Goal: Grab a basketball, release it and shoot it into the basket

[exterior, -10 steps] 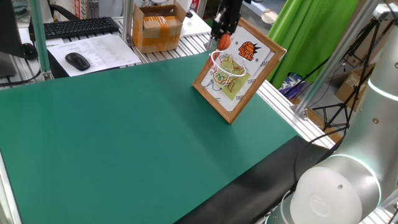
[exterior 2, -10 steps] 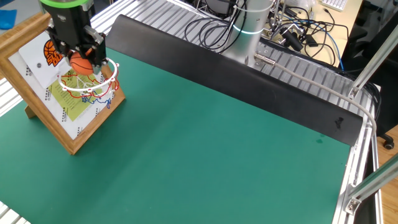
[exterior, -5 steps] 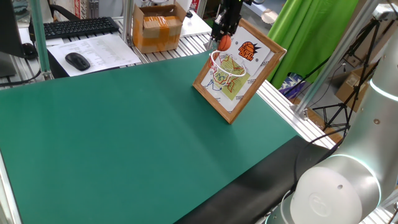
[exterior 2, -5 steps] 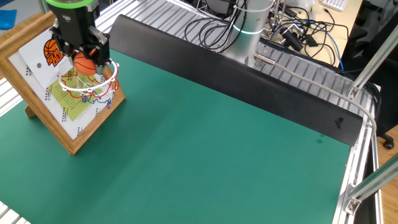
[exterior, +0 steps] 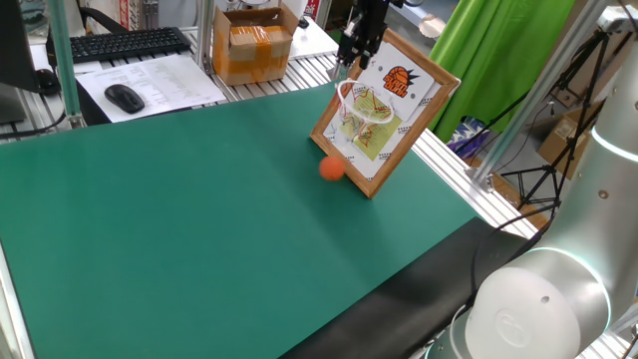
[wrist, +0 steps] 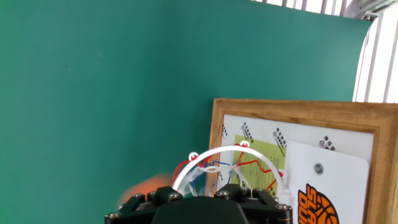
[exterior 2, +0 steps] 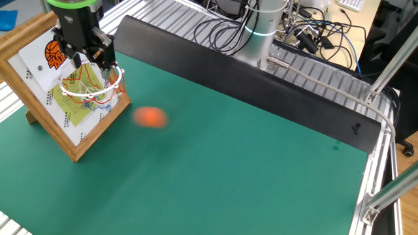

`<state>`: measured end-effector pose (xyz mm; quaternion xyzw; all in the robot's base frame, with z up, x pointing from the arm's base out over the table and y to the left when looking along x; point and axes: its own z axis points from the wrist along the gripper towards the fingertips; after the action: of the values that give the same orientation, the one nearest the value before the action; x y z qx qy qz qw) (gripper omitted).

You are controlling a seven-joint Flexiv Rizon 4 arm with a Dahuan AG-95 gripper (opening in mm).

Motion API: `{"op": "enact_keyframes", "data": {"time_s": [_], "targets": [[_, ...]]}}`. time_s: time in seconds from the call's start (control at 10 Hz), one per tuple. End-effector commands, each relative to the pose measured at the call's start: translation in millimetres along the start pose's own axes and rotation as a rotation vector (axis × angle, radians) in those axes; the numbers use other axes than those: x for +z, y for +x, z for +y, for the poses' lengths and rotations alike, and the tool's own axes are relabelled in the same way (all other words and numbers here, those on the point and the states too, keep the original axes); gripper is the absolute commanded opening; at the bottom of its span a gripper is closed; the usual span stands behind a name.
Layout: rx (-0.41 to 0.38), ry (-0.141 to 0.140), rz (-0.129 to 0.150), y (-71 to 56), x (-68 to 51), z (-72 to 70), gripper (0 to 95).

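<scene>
Round orange basketball (exterior: 332,168), blurred, beside wood-framed basket (exterior: 363,101)

Black pincer (exterior 2: 83,53), green-banded wrist.

Bright, even light; soft shadows; motion-blurred basketball (exterior 2: 151,117); otherwise sharp.

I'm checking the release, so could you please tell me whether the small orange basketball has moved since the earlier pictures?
Yes. The small orange basketball has dropped from above the white wire hoop to the green table mat, beside the wood-framed board.
</scene>
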<state>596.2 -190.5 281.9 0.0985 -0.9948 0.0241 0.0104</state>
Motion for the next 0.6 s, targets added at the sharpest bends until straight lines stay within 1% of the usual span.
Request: {"op": "enact_keyframes", "data": {"time_s": [0.1, 0.2, 0.4, 0.5, 0.6], "targets": [[-0.002, -0.007, 0.008, -0.9, -0.4, -0.4, 19.0], [-0.005, -0.013, 0.006, -1.0, -0.4, -0.3, 0.0], [0.001, -0.028, 0.003, -1.5, 0.1, -0.3, 0.0], [0.011, -0.047, -0.001, -3.0, 1.6, 0.1, 0.0], [0.022, -0.058, -0.003, -5.8, 3.2, 0.8, 0.0]]}}
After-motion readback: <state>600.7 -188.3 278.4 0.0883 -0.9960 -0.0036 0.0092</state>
